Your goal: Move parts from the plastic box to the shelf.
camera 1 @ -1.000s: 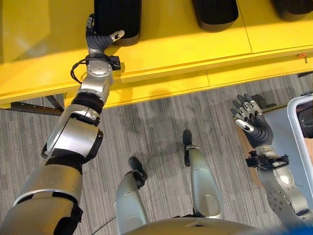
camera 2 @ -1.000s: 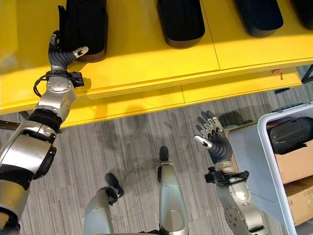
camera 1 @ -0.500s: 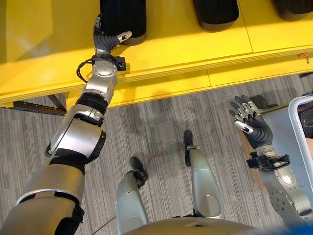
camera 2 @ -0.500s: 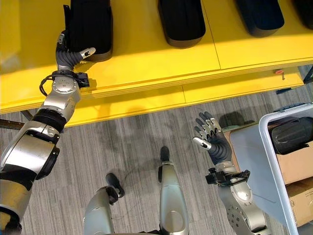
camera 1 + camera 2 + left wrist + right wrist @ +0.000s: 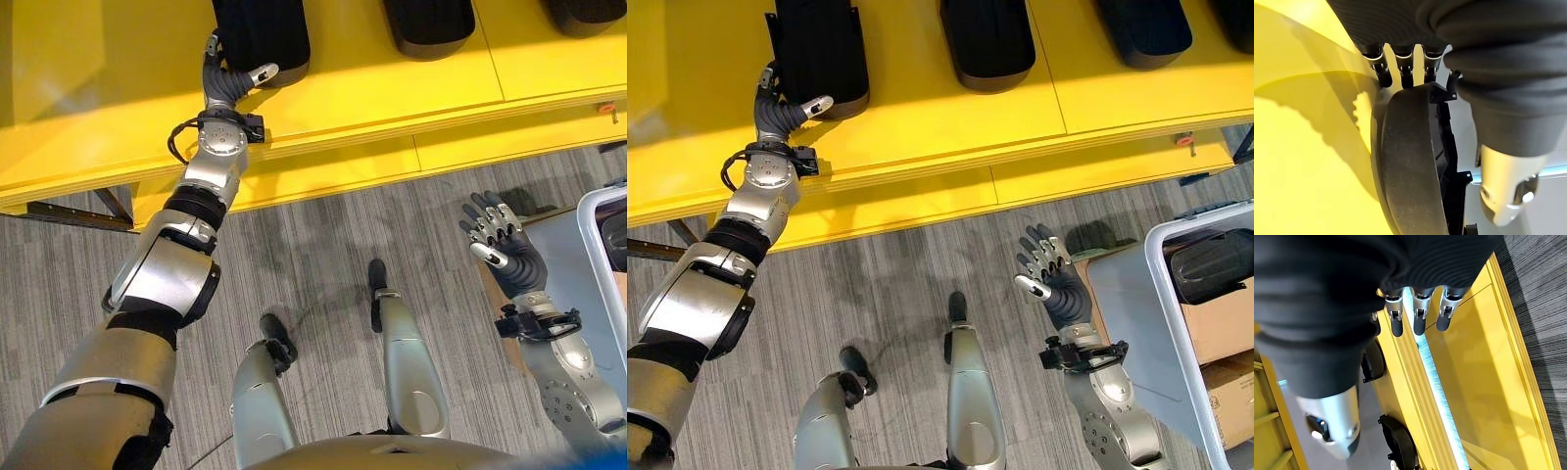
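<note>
Left hand (image 5: 782, 110) reaches up onto the yellow shelf (image 5: 921, 117), its fingers laid along one side of a black part (image 5: 821, 54) and its thumb stretched across the part's near end. From the left wrist view the fingers (image 5: 1403, 68) look fairly straight against the part's far edge rather than wrapped round it, so the hand reads as open and resting on the part. That part lies flat on the shelf with its long axis running away from the robot, rounded end nearest. It is long, dark and matte, with a smooth curved back and an open hollow with small tabs on its upper side.

Three more black parts (image 5: 987, 41) of the same shape lie on the shelf further to the robot's right, well apart, pointing the same way.

Right hand (image 5: 1050, 279) hangs over the grey floor (image 5: 892, 294), fingers spread wide, holding nothing.

Beside it stands the plastic box (image 5: 1161, 323), white-rimmed, with another black part (image 5: 1210, 264) inside, above cardboard cartons (image 5: 1220, 333).
</note>
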Controlling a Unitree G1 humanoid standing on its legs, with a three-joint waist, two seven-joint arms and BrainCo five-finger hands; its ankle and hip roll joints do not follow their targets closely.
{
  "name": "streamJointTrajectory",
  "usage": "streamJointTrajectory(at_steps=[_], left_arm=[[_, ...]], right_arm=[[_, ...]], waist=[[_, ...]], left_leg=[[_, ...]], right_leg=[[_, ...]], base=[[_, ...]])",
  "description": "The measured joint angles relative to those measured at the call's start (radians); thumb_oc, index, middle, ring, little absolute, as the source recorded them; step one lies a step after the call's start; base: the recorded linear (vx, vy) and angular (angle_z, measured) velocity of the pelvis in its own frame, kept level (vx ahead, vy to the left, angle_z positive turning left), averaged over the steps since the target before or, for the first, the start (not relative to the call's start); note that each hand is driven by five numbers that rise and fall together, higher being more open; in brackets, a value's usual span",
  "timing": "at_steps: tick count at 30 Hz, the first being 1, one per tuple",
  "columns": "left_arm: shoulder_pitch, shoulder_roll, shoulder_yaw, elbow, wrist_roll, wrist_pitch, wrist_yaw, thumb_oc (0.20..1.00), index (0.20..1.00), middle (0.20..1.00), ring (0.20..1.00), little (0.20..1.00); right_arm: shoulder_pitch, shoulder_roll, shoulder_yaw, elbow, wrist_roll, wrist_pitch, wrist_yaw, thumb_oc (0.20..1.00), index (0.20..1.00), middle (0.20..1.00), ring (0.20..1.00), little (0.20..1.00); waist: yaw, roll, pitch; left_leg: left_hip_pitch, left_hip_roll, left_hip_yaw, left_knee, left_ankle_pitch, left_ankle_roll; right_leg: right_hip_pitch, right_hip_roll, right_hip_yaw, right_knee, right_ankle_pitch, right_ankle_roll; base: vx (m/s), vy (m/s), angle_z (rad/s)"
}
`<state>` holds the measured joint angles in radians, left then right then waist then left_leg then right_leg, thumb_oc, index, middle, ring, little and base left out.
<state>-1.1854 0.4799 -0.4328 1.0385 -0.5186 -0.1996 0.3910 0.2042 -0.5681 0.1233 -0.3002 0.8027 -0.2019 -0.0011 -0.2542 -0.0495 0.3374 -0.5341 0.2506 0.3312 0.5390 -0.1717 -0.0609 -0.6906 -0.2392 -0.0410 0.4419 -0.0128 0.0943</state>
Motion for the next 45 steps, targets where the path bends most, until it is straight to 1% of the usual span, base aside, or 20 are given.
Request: streamJointTrajectory(at_steps=[6, 11, 12, 17, 23, 25, 29, 30, 31, 33, 34, 35, 36, 37, 39, 42, 44, 45], left_arm=[[0.0, 0.004, 0.002, 0.0, 0.0, 0.0, 0.0, 1.0, 1.0, 1.0, 1.0, 1.0], [0.002, 0.019, 0.005, -0.005, -0.001, -0.001, 0.004, 1.0, 1.0, 1.0, 1.0, 1.0], [0.026, 0.046, 0.014, -0.042, -0.002, -0.002, 0.004, 1.0, 1.0, 1.0, 1.0, 1.0], [0.077, 0.12, 0.049, -0.082, -0.003, -0.003, 0.006, 1.0, 1.0, 1.0, 1.0, 1.0], [0.118, 0.175, 0.056, -0.168, -0.002, -0.005, 0.007, 1.0, 1.0, 1.0, 1.0, 1.0], [0.166, 0.18, 0.091, -0.238, -0.002, -0.009, 0.008, 1.0, 1.0, 1.0, 1.0, 1.0], [0.288, 0.187, 0.108, -0.404, -0.002, -0.026, 0.003, 1.0, 1.0, 1.0, 1.0, 1.0], [0.35, 0.187, 0.146, -0.483, -0.003, -0.025, 0.001, 1.0, 1.0, 1.0, 1.0, 1.0], [0.439, 0.187, 0.183, -0.602, -0.003, -0.03, -0.003, 1.0, 1.0, 1.0, 1.0, 1.0], [0.559, 0.186, 0.222, -0.75, -0.003, -0.036, -0.021, 1.0, 1.0, 1.0, 1.0, 1.0], [0.649, 0.179, 0.254, -0.838, -0.003, -0.051, -0.037, 1.0, 1.0, 1.0, 1.0, 1.0], [0.699, 0.167, 0.265, -0.877, -0.003, -0.063, -0.045, 1.0, 1.0, 1.0, 1.0, 1.0], [0.777, 0.151, 0.314, -0.952, -0.005, -0.069, -0.074, 1.0, 1.0, 1.0, 1.0, 1.0], [0.841, 0.138, 0.343, -1.014, -0.005, -0.075, -0.086, 1.0, 1.0, 1.0, 1.0, 1.0], [0.939, 0.108, 0.35, -1.057, -0.006, -0.083, -0.127, 1.0, 1.0, 1.0, 1.0, 1.0], [1.055, 0.054, 0.357, -1.082, -0.019, -0.087, -0.179, 1.0, 1.0, 1.0, 1.0, 1.0], [1.098, 0.043, 0.354, -1.083, -0.019, -0.079, -0.223, 1.0, 1.0, 1.0, 1.0, 1.0], [1.125, 0.042, 0.356, -1.081, 0.004, -0.078, -0.232, 1.0, 1.0, 1.0, 1.0, 1.0]], right_arm=[[0.002, 0.0, 0.0, 0.0, 0.0, 0.0, 0.003, 1.0, 1.0, 1.0, 1.0, 1.0], [0.034, 0.0, -0.003, 0.0, 0.0, 0.001, 0.014, 1.0, 1.0, 1.0, 1.0, 1.0], [0.034, 0.0, -0.002, 0.0, 0.0, 0.002, 0.018, 1.0, 1.0, 1.0, 1.0, 1.0], [0.036, -0.001, -0.002, 0.0, 0.001, 0.007, 0.02, 1.0, 1.0, 1.0, 1.0, 1.0], [0.035, -0.001, -0.002, 0.0, 0.001, 0.01, 0.026, 1.0, 1.0, 1.0, 1.0, 1.0], [0.034, -0.001, -0.002, 0.0, 0.001, 0.01, 0.028, 1.0, 1.0, 1.0, 1.0, 1.0], [0.029, 0.004, -0.004, 0.002, 0.001, 0.013, 0.029, 1.0, 1.0, 1.0, 1.0, 1.0], [0.023, 0.01, -0.004, 0.003, 0.0, 0.014, 0.029, 1.0, 1.0, 1.0, 1.0, 1.0], [0.02, 0.014, -0.004, 0.007, 0.0, 0.017, 0.028, 1.0, 1.0, 1.0, 1.0, 1.0], [0.018, 0.016, -0.006, 0.014, -0.002, 0.023, 0.026, 1.0, 1.0, 1.0, 1.0, 1.0], [0.017, 0.02, -0.01, 0.018, -0.002, 0.023, 0.026, 1.0, 1.0, 1.0, 1.0, 1.0], [0.02, 0.02, -0.016, 0.025, -0.002, 0.023, 0.026, 1.0, 1.0, 1.0, 1.0, 1.0], [0.013, 0.021, -0.04, 0.028, -0.003, 0.031, 0.028, 1.0, 1.0, 1.0, 1.0, 1.0], [0.017, 0.023, -0.049, 0.028, -0.003, 0.033, 0.027, 1.0, 1.0, 1.0, 1.0, 1.0], [0.039, 0.034, -0.081, 0.041, -0.003, 0.037, 0.029, 1.0, 1.0, 1.0, 1.0, 1.0], [0.049, 0.041, -0.103, 0.053, -0.003, 0.04, 0.037, 1.0, 1.0, 1.0, 1.0, 1.0], [0.055, 0.046, -0.127, 0.064, -0.004, 0.048, 0.039, 1.0, 1.0, 1.0, 1.0, 1.0], [0.059, 0.048, -0.131, 0.072, -0.007, 0.047, 0.039, 1.0, 1.0, 1.0, 1.0, 1.0]], waist=[[0.007, 0.003, -0.002], [0.025, 0.014, -0.008], [0.027, 0.015, -0.009], [0.028, 0.015, -0.011], [0.051, 0.016, -0.011], [0.056, 0.016, -0.011], [0.065, 0.016, -0.011], [0.065, 0.016, -0.011], [0.066, 0.016, -0.011], [0.074, 0.016, -0.011], [0.083, 0.016, -0.011], [0.084, 0.018, -0.012], [0.101, 0.025, -0.016], [0.102, 0.026, -0.017], [0.106, 0.034, -0.026], [0.105, 0.056, -0.069], [0.101, 0.06, -0.074], [0.098, 0.061, -0.082]], left_leg=[[-0.007, 0.001, -0.002, 0.005, -0.003, 0.003], [-0.008, 0.002, -0.002, 0.006, -0.004, 0.003], [-0.009, 0.002, -0.003, 0.008, -0.006, 0.002], [-0.009, 0.002, -0.006, 0.013, -0.009, 0.003], [-0.007, 0.002, -0.008, 0.012, -0.009, 0.003], [-0.005, 0.001, -0.01, 0.012, -0.009, 0.003], [0.012, -0.003, -0.012, 0.005, -0.008, 0.001], [0.023, -0.004, -0.009, 0.0, -0.007, 0.0], [0.041, -0.004, -0.008, -0.006, -0.006, -0.001], [0.08, -0.003, -0.008, -0.019, -0.005, -0.003], [0.116, -0.003, -0.008, -0.035, -0.004, -0.005], [0.143, -0.002, -0.009, -0.044, -0.005, -0.009], [0.184, 0.006, -0.01, -0.072, 0.001, -0.022], [0.215, 0.006, -0.009, -0.094, 0.007, -0.031], [0.296, 0.013, -0.008, -0.145, 0.019, -0.042], [0.353, 0.025, 0.015, -0.213, 0.034, -0.05], [0.404, 0.028, 0.035, -0.259, 0.059, -0.064], [0.43, 0.03, 0.048, -0.28, 0.069, -0.073]], right_leg=[[-0.001, 0.0, 0.001, -0.002, 0.002, 0.005], [-0.001, 0.0, 0.001, -0.002, 0.002, 0.005], [-0.002, 0.0, 0.001, 0.0, 0.001, 0.006], [-0.002, -0.001, 0.001, 0.01, -0.005, 0.005], [-0.001, -0.002, 0.0, 0.015, -0.007, 0.005], [-0.001, -0.004, 0.0, 0.026, -0.012, 0.003], [0.003, -0.007, -0.001, 0.049, -0.023, 0.001], [0.008, -0.007, -0.001, 0.053, -0.025, -0.001], [0.019, -0.007, -0.001, 0.061, -0.037, -0.001], [0.047, -0.006, -0.002, 0.071, -0.052, -0.002], [0.075, -0.002, -0.002, 0.071, -0.064, -0.007], [0.1, 0.001, -0.003, 0.07, -0.077, -0.005], [0.133, 0.008, -0.015, 0.066, -0.083, -0.008], [0.159, 0.014, -0.018, 0.054, -0.084, -0.009], [0.23, 0.028, -0.027, 0.036, -0.094, -0.013], [0.259, 0.051, -0.032, 0.007, -0.101, -0.009], [0.278, 0.068, -0.026, 0.004, -0.099, -0.022], [0.286, 0.076, -0.023, 0.003, -0.102, -0.027]], base=[[0.0, 0.0, 0.0], [0.0, 0.0, 0.0], [0.0, 0.0, 0.0], [0.0, 0.0, 0.01], [0.0, 0.0, 0.0], [0.0, -0.018, 0.05], [0.0, -0.005, 0.03], [0.02, -0.042, -0.05], [0.03, -0.052, -0.02], [0.04, -0.055, -0.01], [-0.03, -0.083, -0.03], [0.01, -0.118, -0.03], [0.01, -0.15, -0.01], [0.08, -0.135, -0.04], [0.05, -0.102, -0.03], [0.05, -0.074, -0.18], [0.08, -0.137, -0.27], [0.03, -0.079, -0.24]])
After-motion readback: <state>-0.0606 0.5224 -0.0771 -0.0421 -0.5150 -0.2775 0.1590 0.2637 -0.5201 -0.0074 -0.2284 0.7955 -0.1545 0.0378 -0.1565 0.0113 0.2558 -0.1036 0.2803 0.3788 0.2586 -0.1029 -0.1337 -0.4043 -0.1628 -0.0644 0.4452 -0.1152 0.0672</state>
